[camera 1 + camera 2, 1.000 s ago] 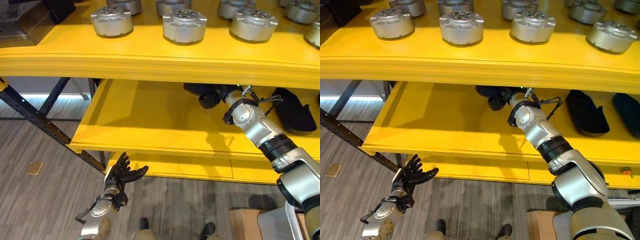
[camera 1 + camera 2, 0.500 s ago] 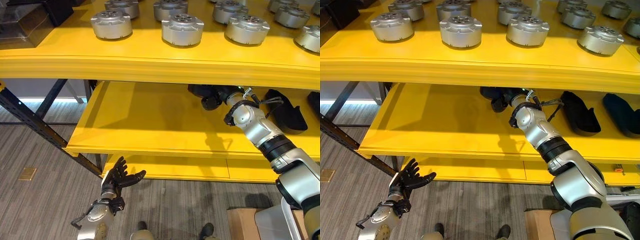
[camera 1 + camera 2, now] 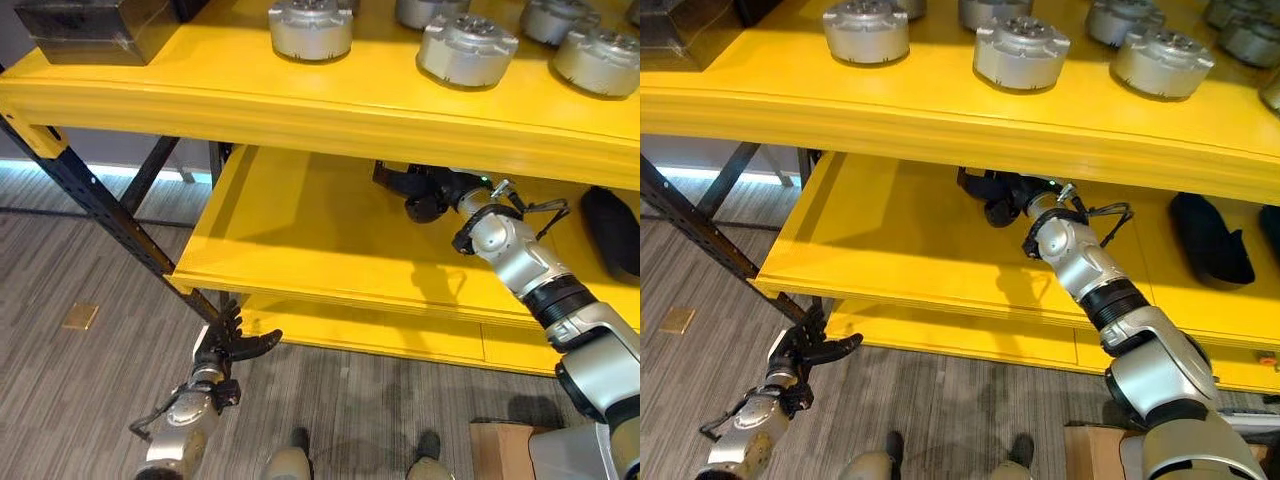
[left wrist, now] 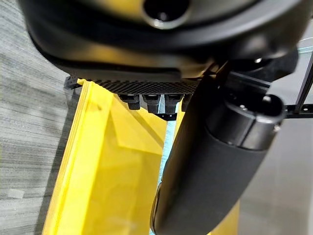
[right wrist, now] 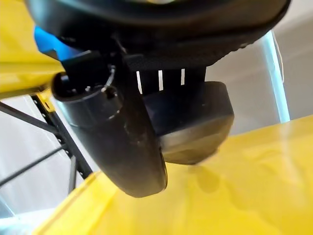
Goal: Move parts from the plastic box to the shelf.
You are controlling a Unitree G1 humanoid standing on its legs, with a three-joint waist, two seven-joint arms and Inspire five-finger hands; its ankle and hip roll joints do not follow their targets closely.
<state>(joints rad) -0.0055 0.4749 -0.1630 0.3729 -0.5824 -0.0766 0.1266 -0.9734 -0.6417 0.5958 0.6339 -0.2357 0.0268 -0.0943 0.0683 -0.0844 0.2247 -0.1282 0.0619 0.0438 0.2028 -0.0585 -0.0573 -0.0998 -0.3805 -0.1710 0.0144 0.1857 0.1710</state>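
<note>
My right hand [image 3: 432, 190] reaches in under the top shelf [image 3: 200, 95], over the back of the middle yellow shelf [image 3: 310, 240]. In the right wrist view its thumb [image 5: 122, 147] and fingers are closed round a dark rounded part [image 5: 195, 122], which sits just over the yellow surface. Another dark part [image 3: 1208, 240] lies further right on the same shelf. Round silver parts [image 3: 310, 25] [image 3: 465, 48] stand in rows on the top shelf. Well above the floor, in front of the shelf's left corner, my left hand [image 3: 232, 345] is open with spread fingers and holds nothing.
A black box [image 3: 90, 15] sits at the top shelf's left end. Black diagonal rack struts [image 3: 110, 215] run down at the left. A cardboard box [image 3: 500, 452] and the corner of a pale bin [image 3: 565, 462] stand on the floor at lower right.
The camera has shifted, so the shelf appears further right. My right hand stays under the top shelf with the dark part. My left hand stays open well above the floor.
</note>
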